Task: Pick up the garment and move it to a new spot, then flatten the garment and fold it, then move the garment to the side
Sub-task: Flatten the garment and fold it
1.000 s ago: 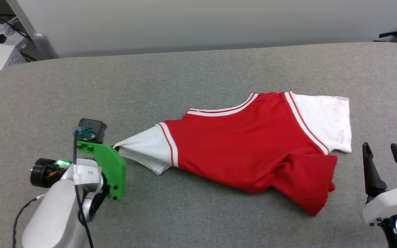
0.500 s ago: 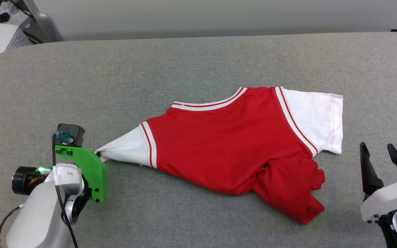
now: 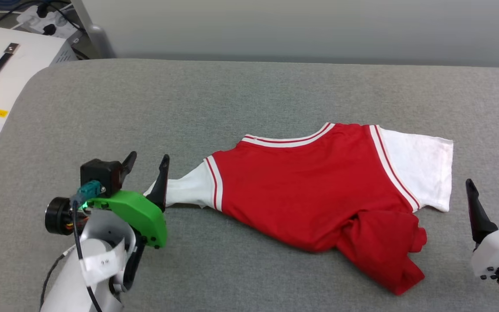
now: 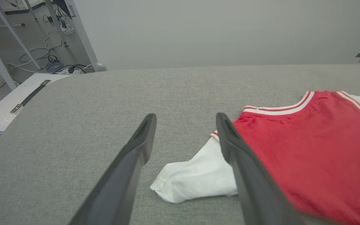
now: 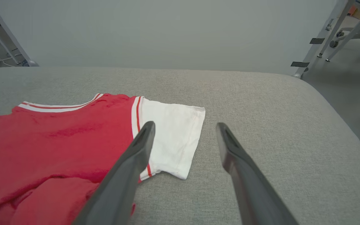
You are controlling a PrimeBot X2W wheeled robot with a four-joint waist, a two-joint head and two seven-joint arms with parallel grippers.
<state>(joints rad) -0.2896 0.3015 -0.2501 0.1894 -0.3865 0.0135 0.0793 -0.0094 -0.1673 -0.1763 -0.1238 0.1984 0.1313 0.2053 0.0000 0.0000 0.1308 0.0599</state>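
The red jersey shirt with white short sleeves (image 3: 310, 190) lies between the grippers. The left gripper (image 3: 149, 156) is open (empty), the bunched sleeve just below its jaws. The right gripper (image 3: 487, 183), open too, stands beside the other sleeve.

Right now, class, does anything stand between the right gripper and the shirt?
Nothing visible does. The open right gripper hangs just beside the shirt, next to its white sleeve, with bare grey table between them.
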